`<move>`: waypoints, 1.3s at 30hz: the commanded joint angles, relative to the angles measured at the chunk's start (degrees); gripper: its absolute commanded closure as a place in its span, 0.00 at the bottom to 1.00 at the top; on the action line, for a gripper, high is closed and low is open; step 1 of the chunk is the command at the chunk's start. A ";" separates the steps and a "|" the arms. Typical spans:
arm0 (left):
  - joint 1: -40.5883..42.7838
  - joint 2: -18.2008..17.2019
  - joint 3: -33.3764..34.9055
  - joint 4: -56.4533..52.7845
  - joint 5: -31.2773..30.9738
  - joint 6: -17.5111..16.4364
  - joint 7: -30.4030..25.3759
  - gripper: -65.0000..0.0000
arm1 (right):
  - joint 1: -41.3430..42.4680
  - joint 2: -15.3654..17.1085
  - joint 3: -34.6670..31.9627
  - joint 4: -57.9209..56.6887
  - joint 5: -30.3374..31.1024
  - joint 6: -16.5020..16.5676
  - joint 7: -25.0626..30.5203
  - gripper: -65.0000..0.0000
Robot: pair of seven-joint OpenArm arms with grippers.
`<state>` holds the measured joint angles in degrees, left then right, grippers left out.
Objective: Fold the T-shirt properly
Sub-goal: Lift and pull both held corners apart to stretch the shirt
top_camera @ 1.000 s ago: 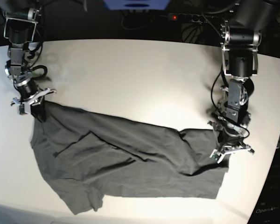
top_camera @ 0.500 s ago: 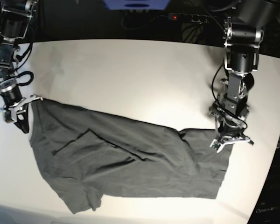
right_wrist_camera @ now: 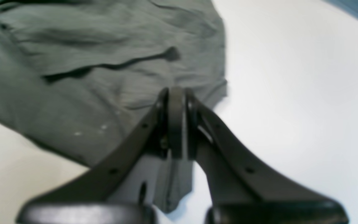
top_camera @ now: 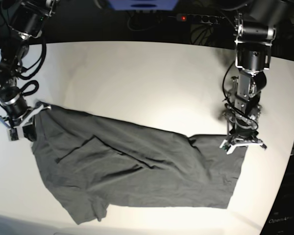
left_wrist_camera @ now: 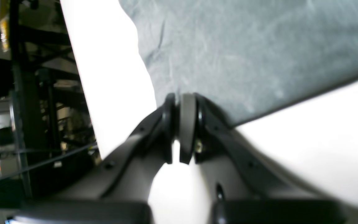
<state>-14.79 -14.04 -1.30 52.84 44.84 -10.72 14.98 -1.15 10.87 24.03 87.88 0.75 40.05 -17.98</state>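
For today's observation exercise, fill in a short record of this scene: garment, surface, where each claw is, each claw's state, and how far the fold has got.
garment: T-shirt, dark grey, spread out and wrinkled
surface: white table
left claw: at one corner of the shirt, shut on the cloth
right claw: raised near the opposite corner, shut but empty
fold progress: shirt lying on the table, no neat fold yet

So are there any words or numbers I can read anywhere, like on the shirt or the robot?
"OpenArm": pale letters on the dark surface at the bottom right corner of the base view, cut off by the picture's edge.
T-shirt: no print or label to be seen.
Table: no writing.
Dark shelves beyond the table in the left wrist view: some small labels, too blurred to read.
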 commanded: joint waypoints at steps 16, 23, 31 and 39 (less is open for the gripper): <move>2.70 -0.68 -7.01 1.18 0.22 -9.63 2.29 0.95 | 6.03 -4.32 6.52 1.93 11.42 -0.05 -30.33 0.98; 6.04 -0.77 -7.01 6.19 0.30 -12.44 2.64 0.95 | 6.11 -5.56 6.52 1.49 17.05 -0.05 -37.19 0.99; 8.68 -0.77 -7.10 8.13 0.30 -12.44 2.47 0.95 | 8.14 -4.50 6.34 -8.18 18.28 -0.05 -36.66 0.99; 10.00 -1.03 -7.18 8.13 0.30 -12.44 2.29 0.95 | 10.95 0.25 6.34 -22.07 18.63 -0.05 -31.65 0.99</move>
<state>-6.20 -14.94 -8.49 61.95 45.45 -18.41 13.17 9.37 10.35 30.35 65.34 21.30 40.64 -48.60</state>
